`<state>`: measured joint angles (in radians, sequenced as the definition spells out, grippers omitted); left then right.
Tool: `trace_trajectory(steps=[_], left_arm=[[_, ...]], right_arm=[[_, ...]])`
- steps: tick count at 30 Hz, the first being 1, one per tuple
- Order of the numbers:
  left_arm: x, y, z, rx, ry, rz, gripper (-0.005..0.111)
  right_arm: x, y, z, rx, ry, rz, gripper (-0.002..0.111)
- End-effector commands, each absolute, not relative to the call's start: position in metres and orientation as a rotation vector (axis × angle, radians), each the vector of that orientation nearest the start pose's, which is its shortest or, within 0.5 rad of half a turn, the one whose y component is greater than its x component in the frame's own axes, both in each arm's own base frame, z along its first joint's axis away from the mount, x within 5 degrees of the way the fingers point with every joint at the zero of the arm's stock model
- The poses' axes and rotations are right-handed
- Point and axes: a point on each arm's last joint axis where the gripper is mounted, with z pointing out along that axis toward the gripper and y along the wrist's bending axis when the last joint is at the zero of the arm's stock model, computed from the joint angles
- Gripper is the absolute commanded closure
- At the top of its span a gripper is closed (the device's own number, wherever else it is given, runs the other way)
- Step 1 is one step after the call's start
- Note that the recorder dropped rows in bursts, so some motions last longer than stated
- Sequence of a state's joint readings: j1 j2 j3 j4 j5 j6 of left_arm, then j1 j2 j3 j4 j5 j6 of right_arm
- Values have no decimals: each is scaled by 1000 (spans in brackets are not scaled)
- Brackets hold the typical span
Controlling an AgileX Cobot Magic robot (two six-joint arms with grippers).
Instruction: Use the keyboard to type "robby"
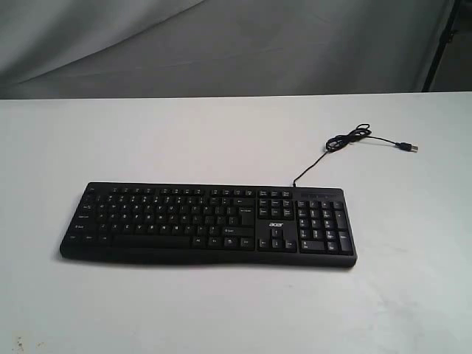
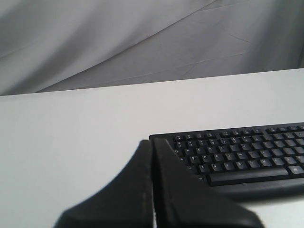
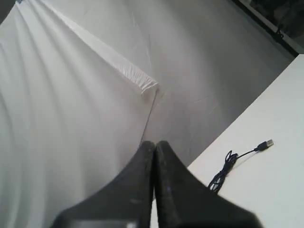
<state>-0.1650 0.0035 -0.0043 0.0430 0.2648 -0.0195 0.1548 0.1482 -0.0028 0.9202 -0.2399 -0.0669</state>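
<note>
The left gripper (image 2: pixel 152 142) has its jaws pressed together, holding nothing; the right gripper (image 3: pixel 155 143) likewise, seemingly pitched upward, facing far.

Keyboard (image 1: pixel 206 221) lies flat and low across the middle of the white table (image 1: pixel 184 133), its keys open from above. There's wide bare tabletop in front of it and off both ends. Behind the number-pad end the thin USB cable (image 1: pixel 341 140) trails back into a loose coil, with its plug (image 1: pixel 408 147) lying further right — the one snag on that side. The grey cloth backdrop (image 1: pixel 221 44) closes off the far edge.
</note>
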Motion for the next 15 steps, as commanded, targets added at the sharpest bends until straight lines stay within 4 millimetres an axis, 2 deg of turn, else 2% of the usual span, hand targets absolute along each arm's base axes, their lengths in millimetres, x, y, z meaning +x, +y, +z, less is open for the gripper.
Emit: trace_trajectory(steps=[1,4,10,15], left_arm=[[55,-8,190,161,1736,-97,107],[55,-8,190,161,1736,-97,107],[55,-8,190,161,1736,-97,107],[55,-8,190,161,1736,-97,107]], right_arm=[[69,3,212,456,1500,571,108],[68,7,209,314,1570,489,108],[67,11,198,-59,1704,194,108],[66,11,191,-150,1768,115,108]])
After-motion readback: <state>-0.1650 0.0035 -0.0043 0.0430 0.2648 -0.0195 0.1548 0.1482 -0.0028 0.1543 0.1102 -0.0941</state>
